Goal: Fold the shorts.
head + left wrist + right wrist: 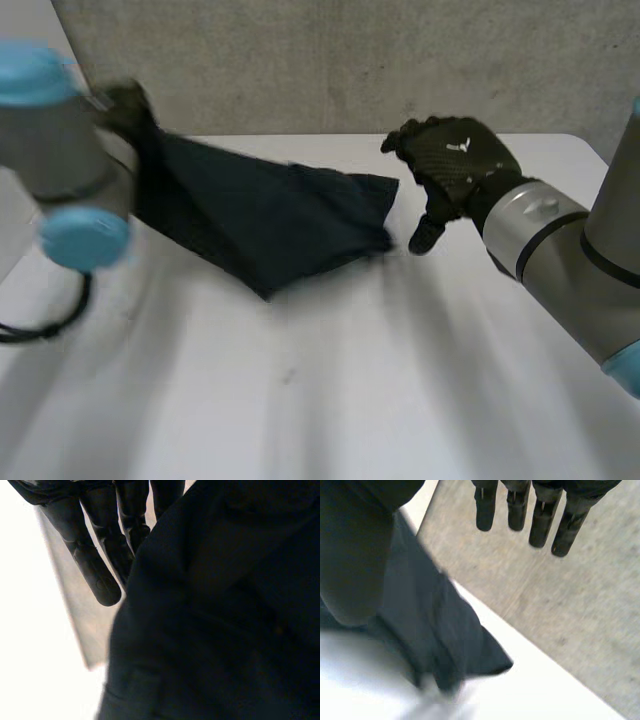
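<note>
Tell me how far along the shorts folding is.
Early. Done: nothing looks neatly folded; the shorts hang from the left hand. In hand: the left hand holds one end raised. The right hand hovers open beside the other end, holding nothing. Left: laying them flat and folding.

The shorts [260, 215] are dark matt cloth, soft and creased. The worktop [350, 380] is smooth, white and faintly glossy. The wall [330, 60] is rough grey concrete. The right hand [455, 160] has a finely textured black shell.
</note>
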`<state>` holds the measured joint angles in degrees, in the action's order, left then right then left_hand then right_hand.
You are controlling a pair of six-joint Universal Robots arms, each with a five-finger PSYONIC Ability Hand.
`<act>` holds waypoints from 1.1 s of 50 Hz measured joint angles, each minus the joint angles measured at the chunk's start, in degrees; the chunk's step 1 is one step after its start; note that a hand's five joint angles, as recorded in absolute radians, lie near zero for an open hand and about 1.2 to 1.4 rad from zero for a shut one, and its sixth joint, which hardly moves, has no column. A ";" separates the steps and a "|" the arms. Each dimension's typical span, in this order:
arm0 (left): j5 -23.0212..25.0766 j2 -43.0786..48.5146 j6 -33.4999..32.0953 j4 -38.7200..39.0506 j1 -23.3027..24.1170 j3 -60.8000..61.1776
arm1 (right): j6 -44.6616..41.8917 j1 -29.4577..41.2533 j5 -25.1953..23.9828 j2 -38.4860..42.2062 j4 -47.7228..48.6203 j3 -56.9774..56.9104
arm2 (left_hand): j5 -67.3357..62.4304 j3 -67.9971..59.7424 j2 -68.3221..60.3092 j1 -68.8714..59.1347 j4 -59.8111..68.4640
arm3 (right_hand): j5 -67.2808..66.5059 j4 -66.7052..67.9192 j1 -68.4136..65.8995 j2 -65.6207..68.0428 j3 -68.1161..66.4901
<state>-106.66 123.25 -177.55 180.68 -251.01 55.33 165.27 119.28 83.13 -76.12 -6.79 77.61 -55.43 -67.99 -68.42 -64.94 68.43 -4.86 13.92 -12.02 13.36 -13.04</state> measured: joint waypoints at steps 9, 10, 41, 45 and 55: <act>8.32 -7.88 -5.25 10.40 -3.38 -4.24 | 0.22 -0.34 -0.17 0.24 -2.60 0.93 | 0.00 -0.31 -0.03 0.00 0.07 | 0.61 -0.34 0.22 -0.56 0.82; 9.45 -7.97 -5.29 10.89 -2.85 -4.51 | 0.21 -0.39 -0.16 0.22 -2.56 1.17 | 0.00 -0.32 -0.06 0.00 0.09 | 0.61 -0.34 0.22 -0.56 0.82; 35.26 -2.01 -25.85 3.12 23.24 18.07 | -6.58 -8.43 -1.24 1.69 0.16 2.68 | 52.42 54.19 55.30 51.37 -55.17 | 0.61 -0.34 0.22 -0.56 0.82; 28.85 -5.35 -27.80 1.09 22.09 19.13 | -13.66 -8.26 -2.28 2.87 -1.02 2.90 | 52.42 54.19 55.31 51.37 -55.17 | 0.61 -0.34 0.22 -0.56 0.82; 13.70 -11.98 -23.97 -2.38 20.30 26.31 | -20.72 -8.14 -6.91 5.29 -9.48 8.10 | 52.41 54.19 55.28 51.36 -55.13 | 0.61 -0.34 0.22 -0.56 0.82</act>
<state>-92.96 111.28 -201.52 178.30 -230.70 81.64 144.55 111.14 76.22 -70.83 -16.28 85.71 -3.02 -13.81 -13.14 -13.58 13.29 -4.24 13.57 -11.80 12.80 -12.22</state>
